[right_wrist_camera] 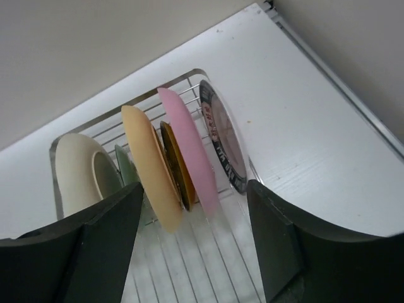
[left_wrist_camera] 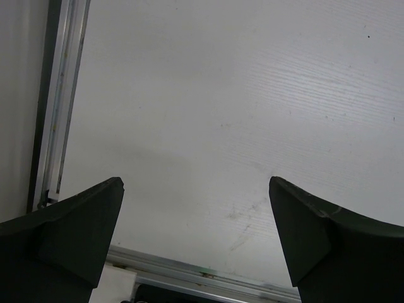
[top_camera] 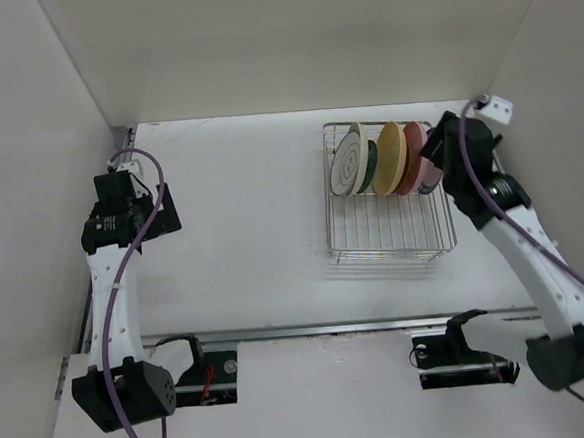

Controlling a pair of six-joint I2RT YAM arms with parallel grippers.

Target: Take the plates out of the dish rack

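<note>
Because the plates (top_camera: 388, 159) stand on edge in a row across the far end of the dish rack (top_camera: 390, 234), near the far right corner of the table (top_camera: 241, 212), their faces look toward the side edges. The right pincer (right_wrist_camera: 194, 189) hovers just beside the row's right end, jaws apart, with the lettered plate (right_wrist_camera: 224, 142) nearest. The left pincer (left_wrist_camera: 196, 182), also apart, sits well away by the left edge.
</note>
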